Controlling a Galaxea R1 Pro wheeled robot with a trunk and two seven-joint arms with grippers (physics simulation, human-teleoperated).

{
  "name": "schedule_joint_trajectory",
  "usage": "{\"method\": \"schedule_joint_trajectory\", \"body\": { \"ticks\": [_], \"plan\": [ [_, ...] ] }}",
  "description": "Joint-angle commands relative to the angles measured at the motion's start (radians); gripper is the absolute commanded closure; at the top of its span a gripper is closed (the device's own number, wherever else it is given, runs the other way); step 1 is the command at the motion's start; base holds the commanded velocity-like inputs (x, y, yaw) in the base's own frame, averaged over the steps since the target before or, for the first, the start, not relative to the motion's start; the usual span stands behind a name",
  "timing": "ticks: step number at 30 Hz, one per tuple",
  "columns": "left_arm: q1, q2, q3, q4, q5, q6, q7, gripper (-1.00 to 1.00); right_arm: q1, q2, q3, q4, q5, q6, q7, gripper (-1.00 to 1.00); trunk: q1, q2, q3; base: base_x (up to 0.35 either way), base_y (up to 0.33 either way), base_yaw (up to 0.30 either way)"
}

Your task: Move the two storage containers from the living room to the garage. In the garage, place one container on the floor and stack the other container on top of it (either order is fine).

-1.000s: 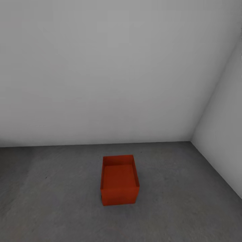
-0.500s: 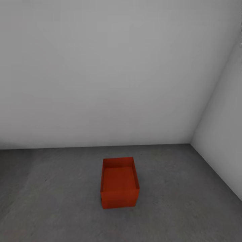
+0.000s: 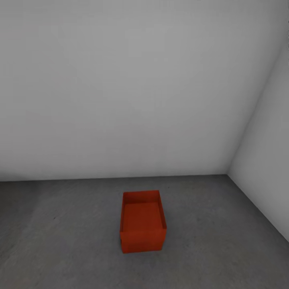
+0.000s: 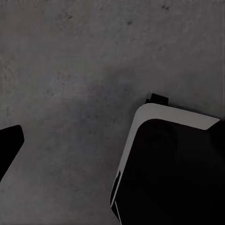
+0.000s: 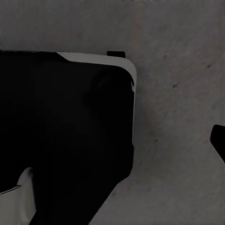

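Grey rough concrete is the floor [image 3: 60,241] across the lower part of the head view, from the left edge to the right. In the lower middle of the frame stands one storage container [image 3: 143,224], orange-red, open on top, with plain smooth walls; it sits upright on the floor, apart from both walls. Behind it is a white wall [image 3: 120,88], and a second white wall [image 3: 269,160] closes the corner at the right. My wrist views look down on the same grey floor past dark parts of my body; whether my left and right grippers are apart or together, I cannot tell.
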Motion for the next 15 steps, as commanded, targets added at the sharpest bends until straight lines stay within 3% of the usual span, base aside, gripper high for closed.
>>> {"method": "schedule_joint_trajectory", "body": {
  "ticks": [1,15],
  "plan": [
    [-0.001,0.000,-0.008,0.001,0.009,-0.003,0.003,-1.00,-0.002,0.001,0.008,0.003,-0.006,-0.006,-0.003,-1.00,0.001,-0.002,0.000,0.000,0.000,0.000],
    [-0.001,-0.006,-0.003,0.006,0.013,-0.003,0.001,-1.00,-0.002,0.004,0.008,0.003,-0.006,-0.004,-0.003,-1.00,0.001,-0.002,0.022,0.000,0.000,0.000]
  ]
}}
